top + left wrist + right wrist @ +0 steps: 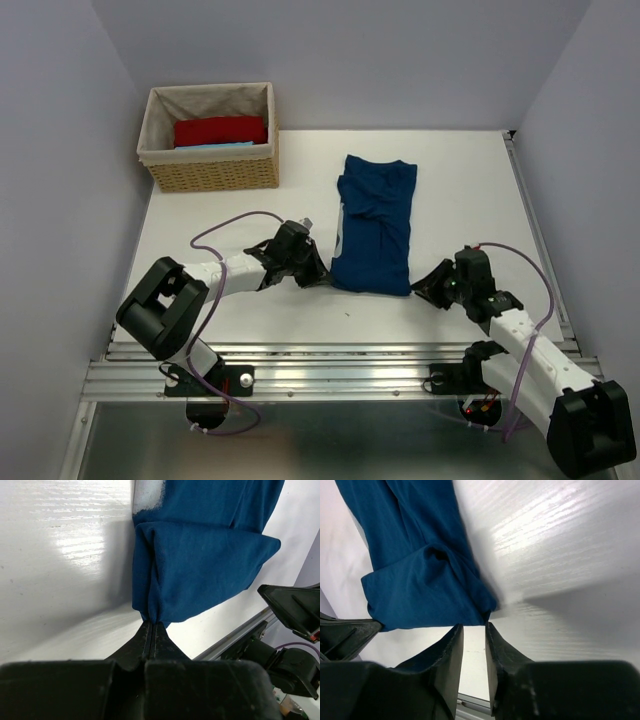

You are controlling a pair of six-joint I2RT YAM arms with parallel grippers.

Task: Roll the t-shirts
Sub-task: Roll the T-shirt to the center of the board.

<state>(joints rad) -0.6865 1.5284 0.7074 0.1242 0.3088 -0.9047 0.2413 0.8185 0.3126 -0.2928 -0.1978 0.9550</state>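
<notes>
The left gripper [151, 624] is clenched on the near corner of the navy t-shirt [200, 565], and a tuck of cloth rises straight out of its closed tips. The right gripper [473, 627] grasps nothing. Its jaws stand a little apart with bare table [560, 555] in the gap, and the shirt's other near corner lies just ahead of its tips.

From both grippers the shirt runs away as a long folded strip, flat on the table. With only one corner held, a roll started now would likely wind askew, tight on the left and slack on the right (more cone than cylinder). A pull from the left alone could also drag the whole strip sideways. If the right jaws close where they are, they may miss the corner.

I cannot tell whether a right fingertip touches the hem. Both wrist views cut off the far end of the shirt. The pale patch [148, 495] on its edge could be print or lining. Far beyond the left gripper, the wicker basket [215, 175] holds red cloth [220, 130] and a light-blue piece [215, 146], whether rolled is unclear.
</notes>
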